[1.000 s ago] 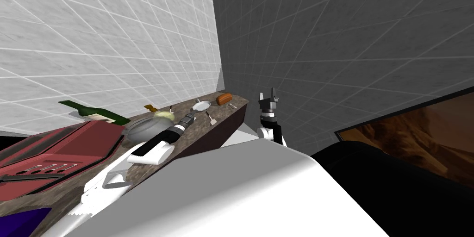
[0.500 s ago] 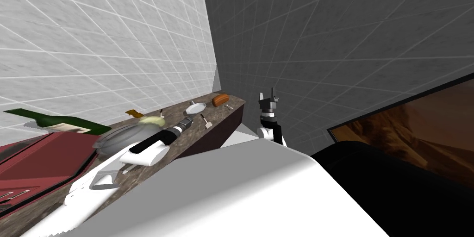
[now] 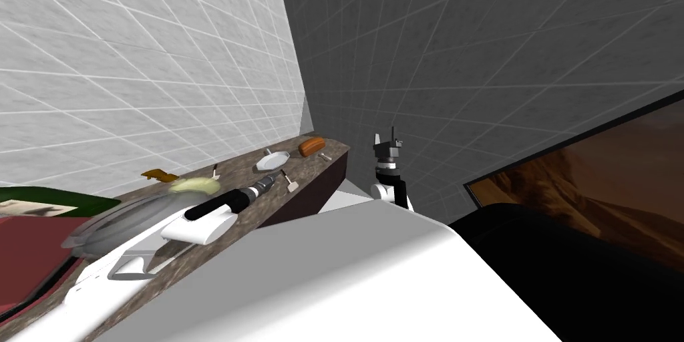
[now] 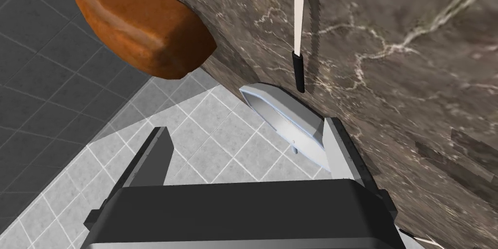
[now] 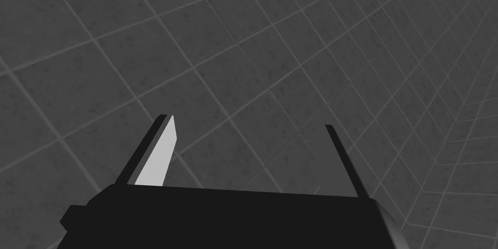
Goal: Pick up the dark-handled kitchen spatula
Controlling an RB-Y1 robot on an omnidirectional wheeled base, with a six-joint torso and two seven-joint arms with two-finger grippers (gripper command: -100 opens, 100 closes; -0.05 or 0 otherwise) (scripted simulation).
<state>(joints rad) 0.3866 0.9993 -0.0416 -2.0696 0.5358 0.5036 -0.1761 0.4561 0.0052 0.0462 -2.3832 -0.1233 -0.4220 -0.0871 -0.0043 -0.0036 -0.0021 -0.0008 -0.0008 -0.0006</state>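
Left hand over mottled brown stone counter, fingers spread wide, gripping nothing; one finger just beside a shallow white dish. White spatula with short dark handle lies flat beyond the dish, handle end toward the hand, long axis roughly along the reach. Left arm nearer. Right hand spread, empty, off the counter's end.

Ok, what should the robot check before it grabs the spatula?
1. Left gripper open: ok.
2. Spatula between its blades: not ok, it lies farther out on the stone counter.
3. Way clear: not ok, a white dish lies close in front of the gripper, beside the spatula's dark handle.
4. Bread loaf apart from the spatula: ok.
5. Right gripper out of the way: ok, open, raised past the counter's end.
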